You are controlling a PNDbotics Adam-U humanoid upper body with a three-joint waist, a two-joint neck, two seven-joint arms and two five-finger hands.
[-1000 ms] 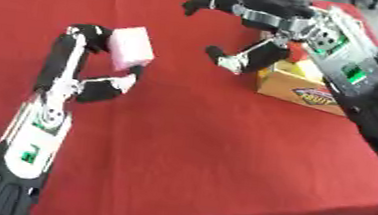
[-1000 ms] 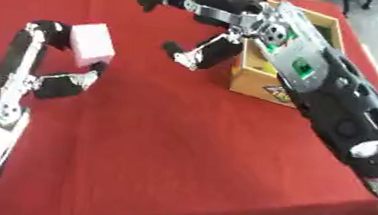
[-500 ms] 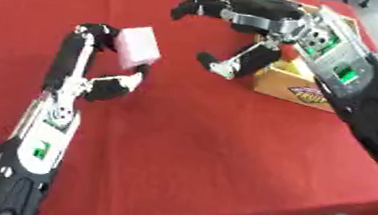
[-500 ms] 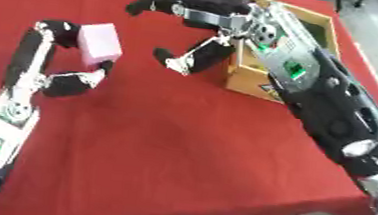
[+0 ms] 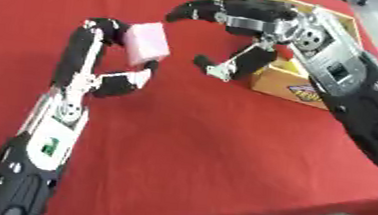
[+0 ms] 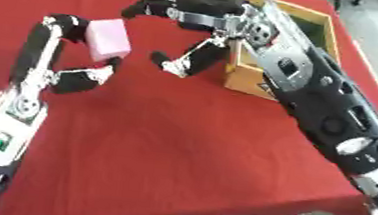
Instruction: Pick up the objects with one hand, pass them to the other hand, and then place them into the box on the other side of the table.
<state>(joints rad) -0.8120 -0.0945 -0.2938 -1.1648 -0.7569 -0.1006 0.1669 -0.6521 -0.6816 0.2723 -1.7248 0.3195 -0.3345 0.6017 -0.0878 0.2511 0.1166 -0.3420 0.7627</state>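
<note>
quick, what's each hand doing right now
Left hand: shut on the pale pink foam block.
Right hand: open, fingers spread beside the block, holding nothing.

Bright, even overhead light, soft faint shadows on the red tablecloth [image 5: 206, 146], slightly blurred throughout, no strong glare

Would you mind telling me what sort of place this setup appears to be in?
Probably a robot lab or demo bench: a table under a red cloth, a wooden box at its far right, and a pink block held up for handover. Grey floor shows beyond the edge.
</note>
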